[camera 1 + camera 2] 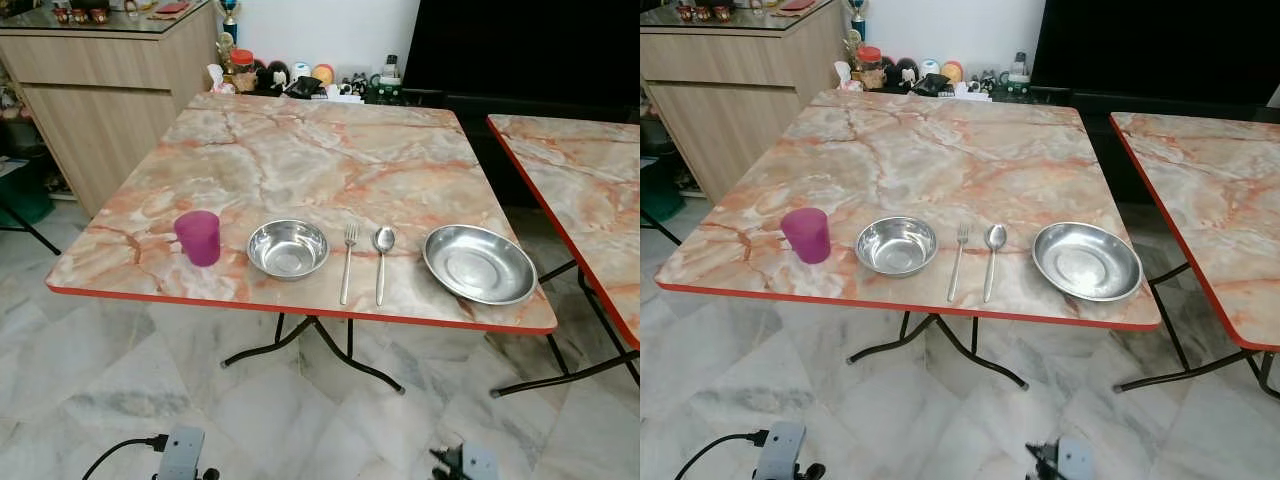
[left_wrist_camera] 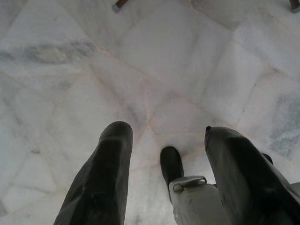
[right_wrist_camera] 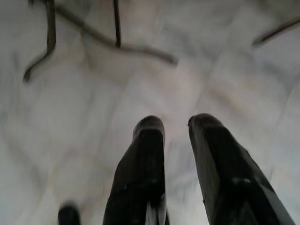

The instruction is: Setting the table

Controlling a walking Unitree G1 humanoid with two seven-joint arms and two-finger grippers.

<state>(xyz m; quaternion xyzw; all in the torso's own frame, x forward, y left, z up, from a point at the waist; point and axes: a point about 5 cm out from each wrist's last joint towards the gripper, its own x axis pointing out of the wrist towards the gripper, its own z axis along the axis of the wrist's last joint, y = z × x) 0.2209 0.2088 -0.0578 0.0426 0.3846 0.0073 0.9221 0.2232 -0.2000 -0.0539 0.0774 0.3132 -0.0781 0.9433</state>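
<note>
Along the near edge of a marble-patterned table (image 1: pixel 300 150) stands a row of tableware. From left to right it runs: a purple cup (image 1: pixel 199 237), a steel bowl (image 1: pixel 288 248), a fork (image 1: pixel 347 262), a spoon (image 1: pixel 382 262) and a wide steel plate (image 1: pixel 479 264). Both arms hang low in front of the table, well below its top. My left gripper (image 2: pixel 164 129) points at the floor, open and empty. My right gripper (image 3: pixel 176 119) also faces the floor, with a narrower gap between its fingers and nothing in it.
A second marble table (image 1: pixel 585 190) stands close on the right. A wooden cabinet (image 1: pixel 95 90) is at the back left, with jars and small items (image 1: pixel 290 78) on a low shelf behind the table. Black folding table legs (image 1: pixel 320 345) rest on the marble floor.
</note>
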